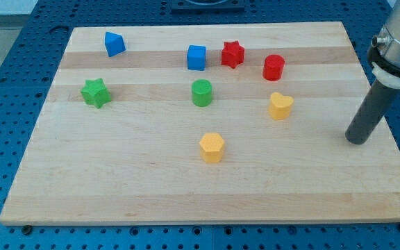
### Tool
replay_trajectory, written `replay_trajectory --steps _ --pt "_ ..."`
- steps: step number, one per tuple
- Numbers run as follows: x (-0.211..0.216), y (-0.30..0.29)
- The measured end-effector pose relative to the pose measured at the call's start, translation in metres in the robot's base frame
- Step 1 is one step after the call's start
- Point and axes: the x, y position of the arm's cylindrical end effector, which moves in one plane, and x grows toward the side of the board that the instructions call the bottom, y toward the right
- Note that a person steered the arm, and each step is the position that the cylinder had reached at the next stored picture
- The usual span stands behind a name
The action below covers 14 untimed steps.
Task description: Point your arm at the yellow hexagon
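Note:
The yellow hexagon (212, 147) lies on the wooden board (117, 180), a little below the middle. My tip (357, 142) rests on the board at the view's right, far to the right of the hexagon and about level with it. A yellow heart-shaped block (280, 106) lies between them, higher up and nearer the tip.
A green cylinder (201, 92) sits above the hexagon. A blue cube (196, 57), a red star (232, 53) and a red cylinder (273, 67) stand along the top. A green star (96, 92) and a blue block (114, 44) are at the left.

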Motion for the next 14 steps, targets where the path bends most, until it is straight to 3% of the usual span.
replay_trajectory --steps 1,2,3,4,6,9,13,14 --pt "0.005 0.000" --pt "0.043 -0.027" --pt "0.048 -0.034" --pt "0.055 -0.092" --pt "0.058 -0.099" --pt "0.078 -0.163" --pt "0.098 -0.188" --pt "0.098 -0.219"
